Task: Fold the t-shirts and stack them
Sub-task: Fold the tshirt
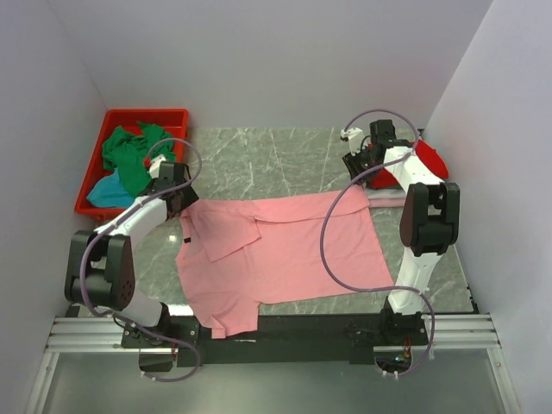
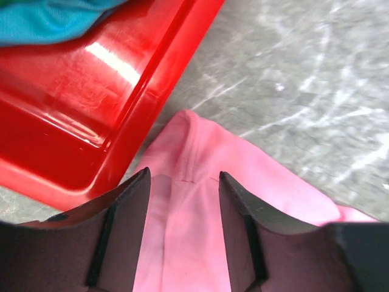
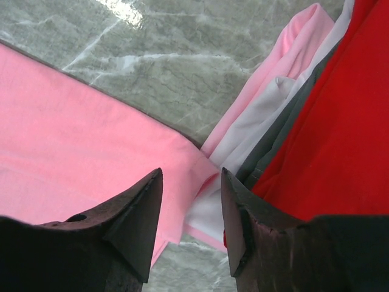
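Salmon pink t-shirt (image 1: 285, 250): spread flat across the middle of the marble table (image 1: 276, 159), hem end to the right, neck end to the left.
Fold: the top-left part is turned in over the body and makes a slanted flap (image 1: 228, 228); a small dark label (image 1: 186, 239) shows at the left edge.
Lower sleeve: hangs out towards the near edge, over the dark strip in front of the arms.
Left gripper (image 1: 175, 197): right over the shirt's top-left corner, just beside the red bin (image 1: 147, 114).
Left fingers (image 2: 127, 225): spread apart. Pink cloth shows in the gap, and neither finger pinches it.
Right gripper (image 1: 358, 164): at the shirt's top-right corner, hard against the stack.
Right fingers (image 3: 137, 225): spread too, with nothing between them. The left one hangs over the pink shirt's edge, the right one over the stack's edge.
Stack: at the far right of the table, a red shirt (image 3: 340, 134) on top, grey (image 3: 285, 131) and white (image 3: 255, 121) layers beneath, and a pale pink shirt (image 3: 285, 55) at the bottom.
Meeting point: the spread shirt's corner touches the stack's lower layers.
Bin contents: a green shirt (image 1: 129, 155) bunched up and lying inside the rim, and a teal shirt (image 1: 108, 191) beneath it at the near end.
Bin position: far left corner, tight against the wall.
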Available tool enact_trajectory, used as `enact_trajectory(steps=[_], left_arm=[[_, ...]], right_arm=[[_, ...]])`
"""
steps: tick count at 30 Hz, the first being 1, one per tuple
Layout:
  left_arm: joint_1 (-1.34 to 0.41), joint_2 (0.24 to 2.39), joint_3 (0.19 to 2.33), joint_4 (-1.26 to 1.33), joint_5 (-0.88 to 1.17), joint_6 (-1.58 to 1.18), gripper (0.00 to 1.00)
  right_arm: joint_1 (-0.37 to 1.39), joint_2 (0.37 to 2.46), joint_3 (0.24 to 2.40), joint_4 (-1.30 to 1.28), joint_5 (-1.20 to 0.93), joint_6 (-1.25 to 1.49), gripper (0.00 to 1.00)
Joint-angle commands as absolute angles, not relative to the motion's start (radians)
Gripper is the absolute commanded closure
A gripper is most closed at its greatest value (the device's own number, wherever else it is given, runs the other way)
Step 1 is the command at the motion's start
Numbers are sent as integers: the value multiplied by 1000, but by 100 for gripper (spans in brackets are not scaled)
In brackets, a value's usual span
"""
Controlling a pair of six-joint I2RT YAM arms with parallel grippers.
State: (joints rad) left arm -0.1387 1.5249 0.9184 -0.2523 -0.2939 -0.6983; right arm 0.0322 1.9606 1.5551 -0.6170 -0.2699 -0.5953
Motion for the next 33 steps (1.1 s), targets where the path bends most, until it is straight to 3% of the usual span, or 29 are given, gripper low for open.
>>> enact_trajectory(steps=[1, 6, 25, 29, 33], left_arm=[[-135, 1438, 899, -222, -250, -681, 43], [-133, 1394, 868, -183, -227, -643, 37], [-132, 1402, 899, -160, -170, -611, 38], [-132, 1404, 910, -147, -152, -592, 38], [-132, 1417, 923, -143, -138, -588, 38]], right_arm=[[32, 1965, 1583, -638, -271, -589, 49], [31, 2009, 1600, -637, -246, -583, 48], [32, 2066, 1615, -626, -176, -601, 44], [32, 2075, 1612, -630, -204, -600, 48], [32, 2060, 1608, -630, -224, -603, 63]])
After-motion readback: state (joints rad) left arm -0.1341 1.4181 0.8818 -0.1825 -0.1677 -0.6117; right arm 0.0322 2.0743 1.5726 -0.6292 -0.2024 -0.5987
